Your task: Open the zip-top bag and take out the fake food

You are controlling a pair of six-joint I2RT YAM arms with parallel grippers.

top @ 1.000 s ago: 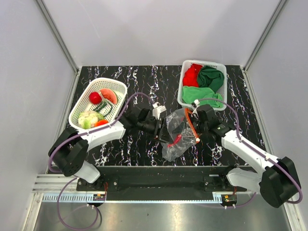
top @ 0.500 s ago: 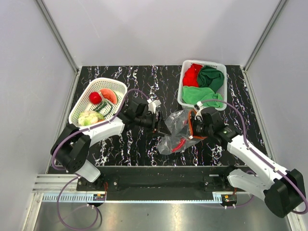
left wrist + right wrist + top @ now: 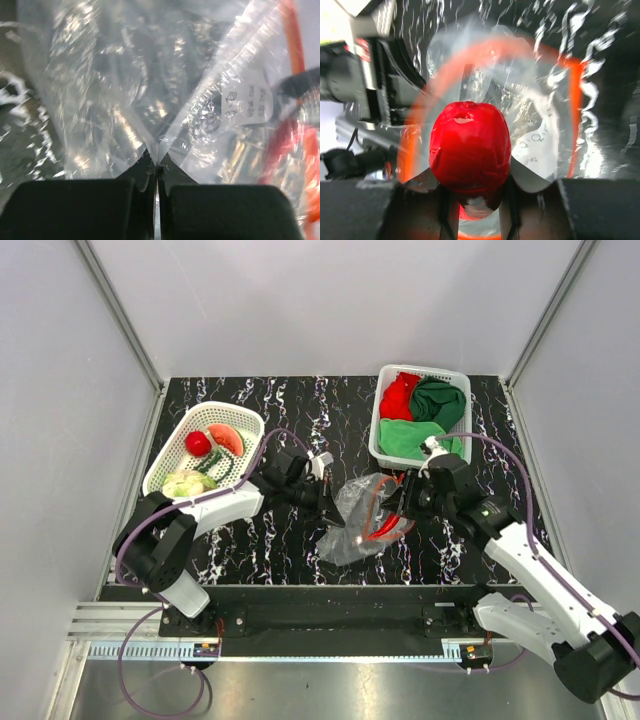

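Note:
The clear zip-top bag (image 3: 350, 527) lies crumpled at mid-table between both arms, its orange-red zip strip (image 3: 575, 115) ringing the open mouth. My left gripper (image 3: 156, 167) is shut on a fold of the bag's plastic (image 3: 125, 90) on the bag's left side (image 3: 326, 512). At the mouth, my right gripper (image 3: 472, 197) is shut on a glossy red long piece of fake food (image 3: 469, 145), reaching into the bag through the opening. In the top view the right gripper (image 3: 402, 503) meets the bag's right edge. What else is inside the bag is hidden by glare.
A white mesh basket (image 3: 165, 455) at the left holds a watermelon slice (image 3: 229, 438), a red fruit (image 3: 198, 443) and a pale cabbage (image 3: 181, 484). At the back right, another basket (image 3: 375, 435) holds red and green cloths (image 3: 425, 405). Grey walls ring the table.
My left gripper has shut on the bag's plastic and drawn its left side taut. The right arm has shifted slightly back to the right at the bag's mouth.

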